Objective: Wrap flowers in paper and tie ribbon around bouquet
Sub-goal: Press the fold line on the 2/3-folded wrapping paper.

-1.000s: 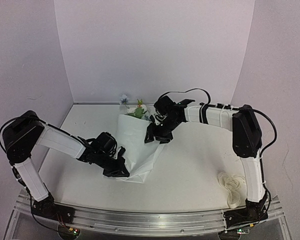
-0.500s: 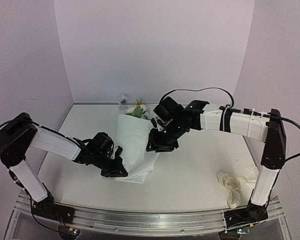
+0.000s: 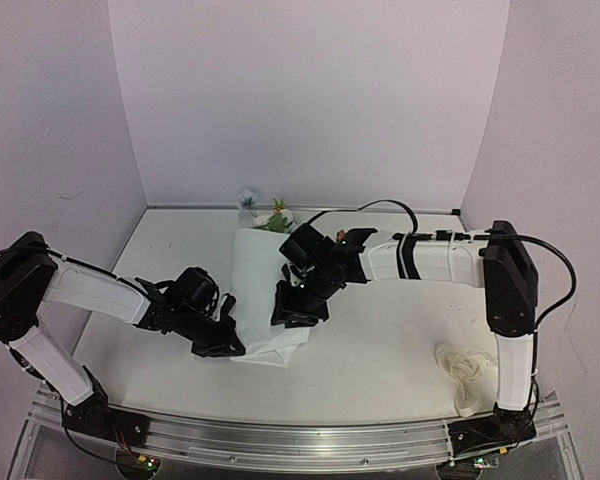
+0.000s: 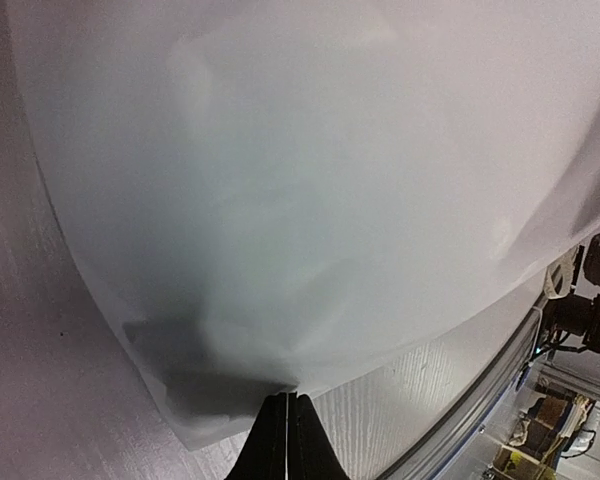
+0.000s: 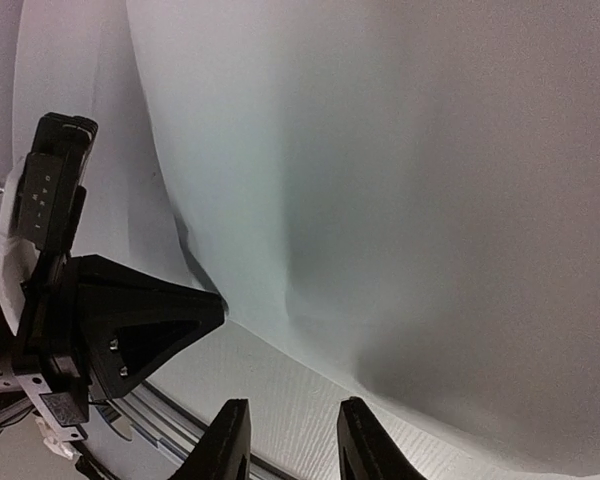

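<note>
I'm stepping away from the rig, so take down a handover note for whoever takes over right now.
Left gripper: shut, pinching the paper at its near edge.
Right gripper: open, empty, at the paper's right edge.
Flowers: blooms show at the paper's far end; stems hidden.
Ribbon: heaped at near right, untouched.
Done: paper partly folded over.
Left: finish the wrap, tie the ribbon.

No legible text or labels anywhere.
</note>
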Robot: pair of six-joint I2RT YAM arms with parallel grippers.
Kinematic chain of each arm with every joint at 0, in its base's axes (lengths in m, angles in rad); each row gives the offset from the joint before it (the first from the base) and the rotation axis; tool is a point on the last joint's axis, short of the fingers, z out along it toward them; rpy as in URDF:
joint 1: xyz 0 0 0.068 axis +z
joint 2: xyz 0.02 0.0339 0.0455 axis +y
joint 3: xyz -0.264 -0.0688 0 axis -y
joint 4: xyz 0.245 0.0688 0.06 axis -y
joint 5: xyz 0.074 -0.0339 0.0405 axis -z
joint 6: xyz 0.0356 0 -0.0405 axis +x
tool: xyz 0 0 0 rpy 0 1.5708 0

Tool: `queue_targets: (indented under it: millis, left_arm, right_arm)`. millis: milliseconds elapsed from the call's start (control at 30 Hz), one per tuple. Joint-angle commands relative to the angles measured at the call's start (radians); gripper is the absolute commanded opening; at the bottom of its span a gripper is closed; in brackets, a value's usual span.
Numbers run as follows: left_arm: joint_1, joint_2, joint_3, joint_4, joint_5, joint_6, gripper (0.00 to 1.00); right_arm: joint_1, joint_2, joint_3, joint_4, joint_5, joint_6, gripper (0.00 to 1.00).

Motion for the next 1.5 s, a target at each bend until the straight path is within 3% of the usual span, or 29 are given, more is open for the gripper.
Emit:
queue_targets:
  millis: [0,633,1467]
  left_arm:
    - [0.011,-0.005,-0.014,-0.018,-0.021,0.024,0.04]
    - [0.025,0.070,-0.060,0.028,0.014,-0.025,0.00]
    - [0.049,0.111,-0.085,0.032,0.030,-0.038,0.00]
  right_arm:
    - [0.022,0.020,0.046,0.063,-0.022,0.045,0.31]
    - [0.062,0.173,0.052,0.244,-0.164,0.081,0.27]
    - [0.025,0.179,-0.120,0.338,-0.123,0.097,0.23]
